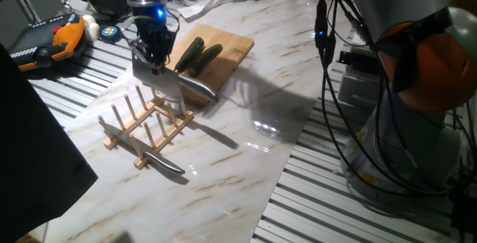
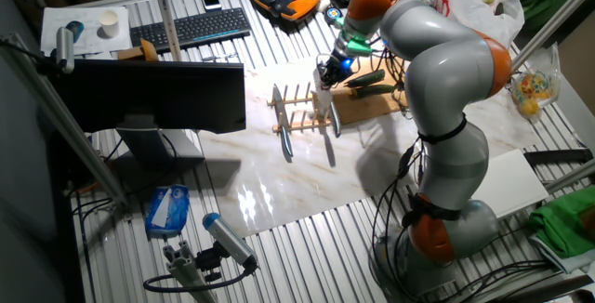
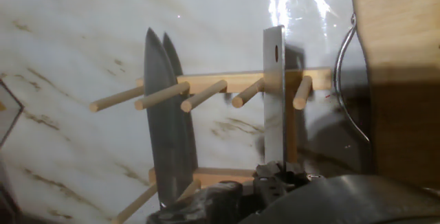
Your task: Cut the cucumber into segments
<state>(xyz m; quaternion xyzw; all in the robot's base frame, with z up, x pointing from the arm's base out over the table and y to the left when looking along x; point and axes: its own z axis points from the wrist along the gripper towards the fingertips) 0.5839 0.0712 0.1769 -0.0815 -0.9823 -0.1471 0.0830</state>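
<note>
The cucumber lies as two dark green lengths (image 1: 197,54) side by side on the wooden board (image 1: 227,48), also seen in the other fixed view (image 2: 369,82). No short segments are in view. My gripper (image 1: 154,61) hangs left of the board, over the wooden peg rack (image 1: 145,127). It is shut on the top edge of a cleaver whose broad blade (image 1: 167,86) points down between the rack's pegs. In the hand view the cleaver blade (image 3: 273,107) shows edge-on, running out from my gripper (image 3: 272,180).
A second knife (image 3: 168,135) rests in the rack, its handle (image 1: 162,162) sticking out toward the table's front. A metal loop handle is at the board's near edge. An orange pendant (image 1: 52,40) sits at the back left.
</note>
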